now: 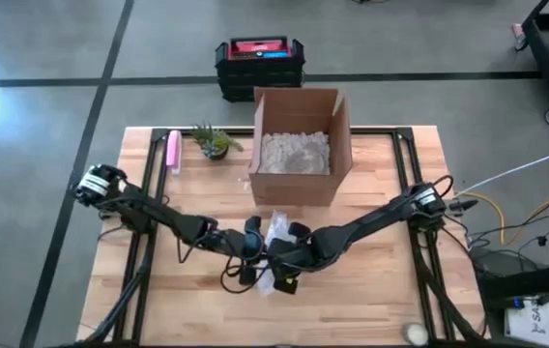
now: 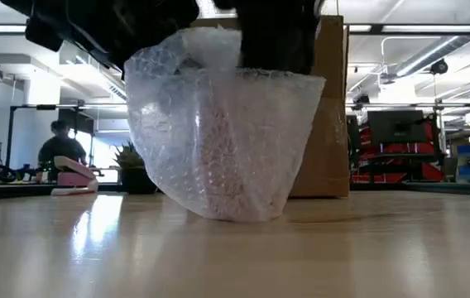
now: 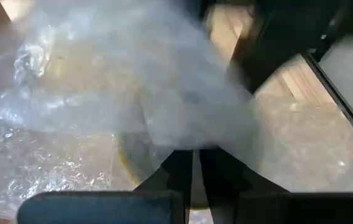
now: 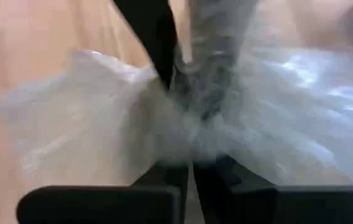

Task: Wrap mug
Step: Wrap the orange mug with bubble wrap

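A: The light wooden table (image 1: 371,300) carries an open brown cardboard box (image 1: 301,143) of pale packing filler at its far middle; bare board lies open along the middle of the near edge; what crowds the left?

B: Near the far left edge, a small green potted plant (image 1: 215,141) stands just beside a pink, flat stapler-like object (image 1: 172,151); both sit well apart from the work; beyond the table, a black crate with a red lid (image 1: 260,60) rests on the grey floor.

A: And the arms?

B: Both dark arms reach in low from the table's sides and meet just in front of the box; between them sits the clear bubble-wrap bundle (image 2: 218,132), resting on the board in the low view; a dark yellowish rounded shape inside the wrap, seen from the left wrist, may be the mug; I cannot tell for sure.

A: The fingers?

B: The left gripper (image 3: 195,171) has its fingers pressed nearly together on a fold of wrap; the right gripper (image 4: 186,168) likewise pinches gathered wrap at the bundle's top.
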Available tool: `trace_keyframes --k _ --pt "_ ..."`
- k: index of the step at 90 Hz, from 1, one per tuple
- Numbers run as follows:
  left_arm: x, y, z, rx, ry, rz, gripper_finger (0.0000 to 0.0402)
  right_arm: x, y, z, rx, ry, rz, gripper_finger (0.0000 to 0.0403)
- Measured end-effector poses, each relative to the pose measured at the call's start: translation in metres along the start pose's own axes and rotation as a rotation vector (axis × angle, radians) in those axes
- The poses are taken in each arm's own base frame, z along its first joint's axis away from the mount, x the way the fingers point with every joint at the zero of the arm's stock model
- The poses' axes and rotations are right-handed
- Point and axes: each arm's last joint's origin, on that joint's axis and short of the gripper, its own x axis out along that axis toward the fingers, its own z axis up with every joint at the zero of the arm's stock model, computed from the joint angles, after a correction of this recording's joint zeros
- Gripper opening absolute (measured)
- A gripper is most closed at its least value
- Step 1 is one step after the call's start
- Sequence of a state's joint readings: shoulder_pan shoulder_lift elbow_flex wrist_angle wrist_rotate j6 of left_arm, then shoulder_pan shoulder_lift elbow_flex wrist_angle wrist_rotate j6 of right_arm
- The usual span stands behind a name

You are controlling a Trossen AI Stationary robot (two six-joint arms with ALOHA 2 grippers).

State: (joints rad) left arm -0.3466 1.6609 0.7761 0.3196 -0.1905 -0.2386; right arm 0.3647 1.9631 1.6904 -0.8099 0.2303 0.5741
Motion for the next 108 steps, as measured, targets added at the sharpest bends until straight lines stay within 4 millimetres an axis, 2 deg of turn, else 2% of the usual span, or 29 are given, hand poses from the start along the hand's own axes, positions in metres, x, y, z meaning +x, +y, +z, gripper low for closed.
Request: trace_keyframes --k 6,12,20,27,35,43,51,68,91,97,108 --pt "-0.002 0.0 0.001 0.0 -0.003 -0.002 0.002 -0.019 -0.004 0.003 -0.016 0.011 -0.023 0.0008" --pt "-0.002 0.0 0.002 0.0 -0.008 -0.005 0.002 -0.031 -0.011 0.002 -0.025 0.001 -0.12 0.0008" --pt "-0.003 -0.001 0.002 0.011 -0.012 -0.008 0.002 -0.037 -0.022 0.003 0.003 -0.088 -0.317 0.0008" --pt "-0.003 -0.001 0.002 0.012 -0.011 -0.008 0.002 -0.038 -0.029 0.007 0.018 -0.137 -0.377 0.0008" --pt "-0.003 -0.001 0.002 0.013 -0.011 -0.008 0.002 -0.023 -0.031 0.011 0.019 -0.141 -0.337 0.0008" --pt "-0.003 -0.001 0.002 0.013 -0.01 -0.009 0.002 -0.003 -0.023 0.01 -0.049 -0.108 -0.195 0.0008" --pt "-0.003 -0.001 0.002 0.016 -0.01 -0.012 0.002 0.007 -0.014 0.008 -0.075 -0.075 -0.071 0.0008" --pt "-0.009 -0.001 0.008 0.009 -0.038 -0.018 0.002 0.035 -0.015 -0.009 -0.02 0.037 -0.093 0.0008" --pt "-0.043 -0.006 0.034 -0.028 -0.147 -0.08 0.002 0.044 -0.013 -0.012 -0.005 0.045 -0.074 0.0008" --pt "-0.043 -0.005 0.035 -0.029 -0.15 -0.078 0.002 0.044 -0.012 -0.011 -0.009 0.038 -0.069 0.0008" --pt "-0.029 -0.003 0.026 -0.013 -0.126 -0.059 0.002 0.044 -0.012 -0.01 -0.015 0.028 -0.061 0.0008"
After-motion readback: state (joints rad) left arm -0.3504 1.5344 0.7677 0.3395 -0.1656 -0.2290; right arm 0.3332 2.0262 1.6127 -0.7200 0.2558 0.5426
